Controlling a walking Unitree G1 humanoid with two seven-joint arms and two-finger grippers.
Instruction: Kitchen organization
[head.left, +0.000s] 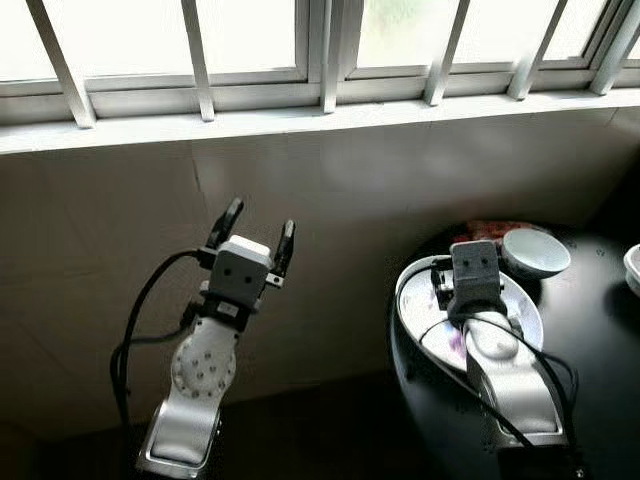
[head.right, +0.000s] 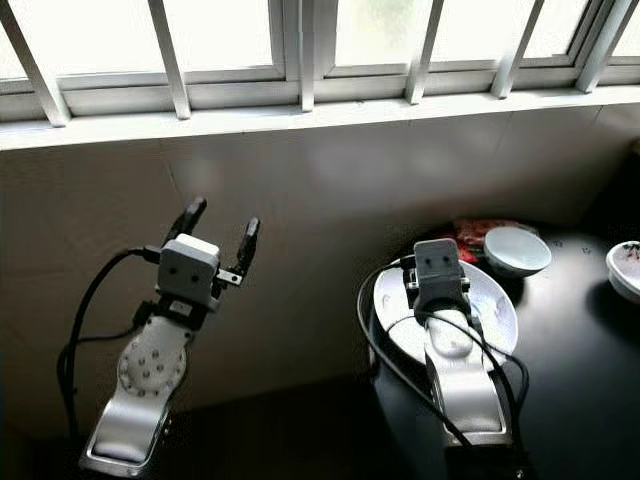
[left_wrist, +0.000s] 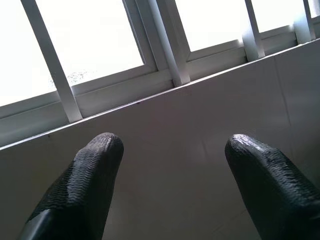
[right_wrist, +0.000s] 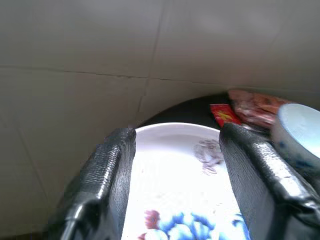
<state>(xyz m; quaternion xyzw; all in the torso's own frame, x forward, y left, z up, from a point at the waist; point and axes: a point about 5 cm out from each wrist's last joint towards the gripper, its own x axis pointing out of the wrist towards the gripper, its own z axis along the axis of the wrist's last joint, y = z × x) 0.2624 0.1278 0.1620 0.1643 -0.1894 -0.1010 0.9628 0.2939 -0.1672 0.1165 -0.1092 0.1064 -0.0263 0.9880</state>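
No legible txt; red packet (right_wrist: 223, 114) print too blurred to read.

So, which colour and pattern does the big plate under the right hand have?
The plate is white with blue flowers and a little red; the right wrist view shows it best.

White plate (right_wrist: 175, 165) with blue flowers, red packet (right_wrist: 223, 114), black table (head.right: 580, 380)

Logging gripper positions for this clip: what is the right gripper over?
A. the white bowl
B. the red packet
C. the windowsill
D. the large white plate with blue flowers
D: the right gripper hangs, fingers open, over the plate on the black table.
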